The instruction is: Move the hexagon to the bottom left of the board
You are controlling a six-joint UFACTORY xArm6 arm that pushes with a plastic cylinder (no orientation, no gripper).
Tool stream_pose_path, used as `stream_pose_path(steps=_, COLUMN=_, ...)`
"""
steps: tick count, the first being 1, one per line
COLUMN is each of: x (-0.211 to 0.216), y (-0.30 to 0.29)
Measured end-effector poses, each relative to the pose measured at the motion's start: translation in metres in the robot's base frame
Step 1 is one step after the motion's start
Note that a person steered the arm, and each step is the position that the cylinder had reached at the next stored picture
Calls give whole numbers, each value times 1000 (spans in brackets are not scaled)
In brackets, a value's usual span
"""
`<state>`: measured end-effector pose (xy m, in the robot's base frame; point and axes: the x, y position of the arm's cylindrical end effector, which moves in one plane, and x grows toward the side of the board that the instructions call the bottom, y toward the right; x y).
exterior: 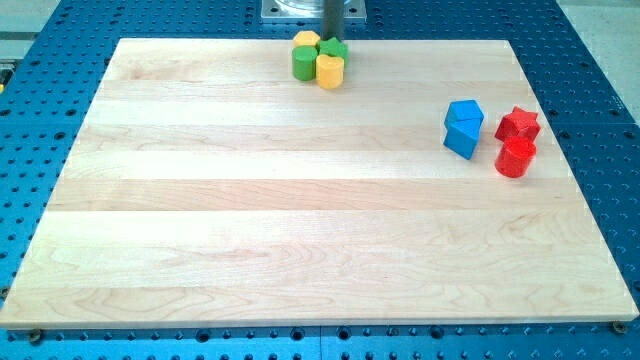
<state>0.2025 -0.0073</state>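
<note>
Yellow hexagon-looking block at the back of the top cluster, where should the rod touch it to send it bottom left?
There is no grip, only a push. Bring my tip, now behind the cluster at the view's top, to the yellow block's back right, beside the green star. A green block sits against its front, so probably push left first, then down.

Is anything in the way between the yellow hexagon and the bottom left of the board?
Yes, a green block. From the yellow hexagon-like block, the board is otherwise bare down to the view's bottom left; the left green block sits right in front of it. My tip is behind the cluster, with the rear green block in front of it.
</note>
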Motion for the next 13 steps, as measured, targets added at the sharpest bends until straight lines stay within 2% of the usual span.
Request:
stream_pose_path(steps=1, x=5, y=-45)
stream_pose_path(steps=3, x=6, y=-54)
stream_pose_path(steps=4, x=18, y=-126)
stream_pose_path(steps=5, x=23, y=-173)
stream_pose_path(steps=8, x=5, y=-173)
stream_pose_path(steps=9, x=-11, y=-151)
stream_pose_path(steps=10, x=-11, y=-134)
stream_pose_path(steps=11, x=-2, y=-133)
stream_pose_path(steps=13, x=72, y=-112)
